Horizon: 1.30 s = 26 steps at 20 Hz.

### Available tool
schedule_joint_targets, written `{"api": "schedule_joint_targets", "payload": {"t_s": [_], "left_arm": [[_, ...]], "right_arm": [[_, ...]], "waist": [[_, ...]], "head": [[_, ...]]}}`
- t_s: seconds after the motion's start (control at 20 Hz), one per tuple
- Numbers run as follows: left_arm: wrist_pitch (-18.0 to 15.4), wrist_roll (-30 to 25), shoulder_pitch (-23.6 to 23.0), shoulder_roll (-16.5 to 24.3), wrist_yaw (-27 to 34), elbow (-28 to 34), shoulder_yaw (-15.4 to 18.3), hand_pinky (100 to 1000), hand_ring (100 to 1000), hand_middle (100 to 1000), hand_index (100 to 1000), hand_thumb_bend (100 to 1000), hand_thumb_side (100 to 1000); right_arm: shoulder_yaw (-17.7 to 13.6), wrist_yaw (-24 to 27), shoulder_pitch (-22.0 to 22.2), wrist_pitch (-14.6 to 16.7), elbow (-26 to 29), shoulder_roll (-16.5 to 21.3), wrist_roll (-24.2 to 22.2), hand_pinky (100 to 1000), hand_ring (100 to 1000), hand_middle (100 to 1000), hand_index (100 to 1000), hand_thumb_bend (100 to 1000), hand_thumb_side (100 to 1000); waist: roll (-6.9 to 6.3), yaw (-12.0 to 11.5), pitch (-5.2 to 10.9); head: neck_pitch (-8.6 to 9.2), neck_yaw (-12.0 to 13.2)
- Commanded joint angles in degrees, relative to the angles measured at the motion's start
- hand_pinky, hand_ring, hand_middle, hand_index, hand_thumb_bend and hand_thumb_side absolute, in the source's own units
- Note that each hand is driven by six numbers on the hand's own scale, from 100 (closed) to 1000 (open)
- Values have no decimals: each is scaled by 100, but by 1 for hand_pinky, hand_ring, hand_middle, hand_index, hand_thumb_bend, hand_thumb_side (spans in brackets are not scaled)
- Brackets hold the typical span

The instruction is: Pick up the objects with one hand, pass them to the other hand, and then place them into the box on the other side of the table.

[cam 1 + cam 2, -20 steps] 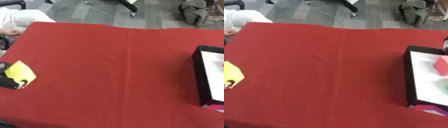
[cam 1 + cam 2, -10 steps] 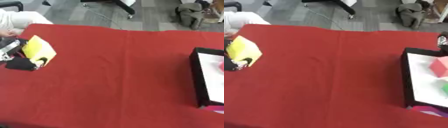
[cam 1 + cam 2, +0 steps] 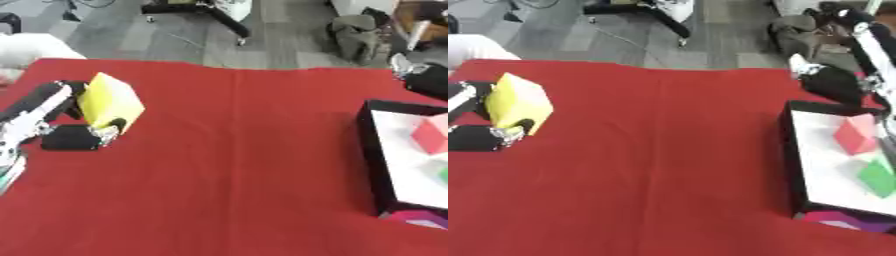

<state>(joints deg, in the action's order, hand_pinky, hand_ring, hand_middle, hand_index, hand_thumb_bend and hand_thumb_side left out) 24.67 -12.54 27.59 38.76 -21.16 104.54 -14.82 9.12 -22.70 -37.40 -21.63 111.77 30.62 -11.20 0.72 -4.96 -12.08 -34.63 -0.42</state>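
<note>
Far from the box point(image 3: 798, 165), the left hand point(image 3: 52, 117) clasped the yellow block point(image 3: 109, 101), seemingly light and stiff, by opposite faces.

Grey tiled floor point(image 3: 131, 35) beyond the red-covered table point(image 3: 236, 160), black wheeled chair base point(image 3: 197, 10), grey bag point(image 3: 354, 37) on the floor

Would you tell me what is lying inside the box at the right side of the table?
Inside the box lie a pink block and a green block on its white floor. Anything further right is cut off by the picture's edge.
</note>
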Motion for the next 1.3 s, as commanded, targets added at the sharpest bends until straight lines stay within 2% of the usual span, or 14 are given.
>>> {"api": "schedule_joint_targets", "payload": {"t_s": [0.05,0.15,0.35,0.45,0.6,0.85,1.05,1.3], "left_arm": [[-405,281,79,-85,-234,-70,-52,686,601,578,652,100,369],[-562,421,71,-150,-335,-167,-90,686,601,578,652,100,369],[-667,506,74,-179,-374,-261,-112,686,601,578,652,100,369],[-771,609,158,-334,-470,-127,-188,664,565,565,644,100,407],[-1018,855,108,-561,-714,-99,-250,656,554,562,642,100,424],[-1419,1306,10,-773,-954,-277,-365,624,515,539,632,100,468],[-1642,1526,-25,-861,-940,-310,-463,612,502,528,625,100,491],[-1795,1593,-18,-952,-968,-289,-532,605,500,525,624,100,503]], "right_arm": [[217,-74,-289,139,147,-88,-585,911,1000,907,949,100,372],[270,-130,-373,155,158,-149,-815,911,1000,907,949,100,372],[267,-179,-397,154,181,-171,-935,911,1000,907,949,100,372],[419,-89,-551,247,241,-326,-1039,914,1000,929,955,100,385],[815,30,-800,406,3,-722,-1285,917,1000,934,957,100,382],[1449,-345,-1019,397,-259,-1233,-1742,930,1000,936,956,100,326],[1493,-768,-1113,387,-228,-1553,-2167,933,1000,936,954,100,296],[1622,-1138,-1185,544,-296,-1843,-2604,941,1000,948,960,100,282]], "waist": [[-5,10,132],[-2,16,133],[-1,19,134],[38,-58,142],[53,-39,137],[53,9,141],[42,17,140],[45,15,138]], "head": [[61,-118],[60,-136],[59,-140],[-23,-297],[-76,-330],[-125,-346],[-170,-371],[-250,-388]]}}
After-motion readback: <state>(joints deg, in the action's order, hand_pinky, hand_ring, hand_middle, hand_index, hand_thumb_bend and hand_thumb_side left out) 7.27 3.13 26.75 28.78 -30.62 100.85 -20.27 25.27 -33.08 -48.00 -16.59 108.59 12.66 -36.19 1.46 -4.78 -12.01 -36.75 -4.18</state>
